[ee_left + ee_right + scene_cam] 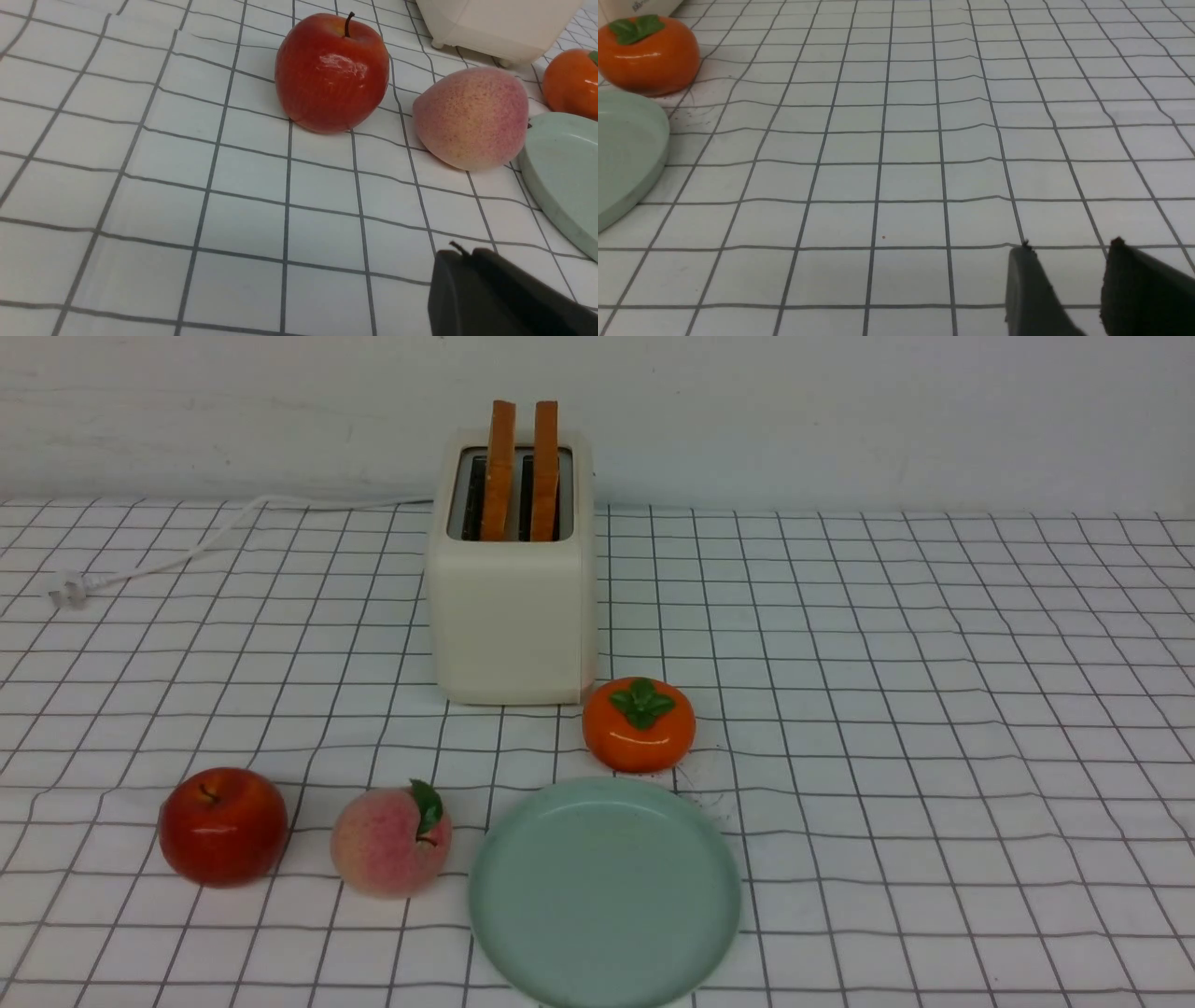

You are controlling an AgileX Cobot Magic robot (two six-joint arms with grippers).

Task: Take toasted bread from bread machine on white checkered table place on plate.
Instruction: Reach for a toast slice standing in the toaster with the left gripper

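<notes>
Two slices of toasted bread [499,467] [545,467] stand upright in the slots of the cream bread machine [512,616] at the back of the white checkered table [934,709]. The mint-green plate [605,894] lies bare at the front, its rim also showing in the left wrist view [560,177] and the right wrist view [626,154]. Neither arm appears in the front view. My left gripper [462,254] is shut with nothing in it, low over the cloth near the plate's left side. My right gripper [1070,246] is open and holds nothing, over the cloth right of the plate.
A red apple [222,825] and a pink peach [392,840] sit left of the plate. An orange persimmon [639,724] lies between plate and bread machine. The white power cord [187,546] trails off to the back left.
</notes>
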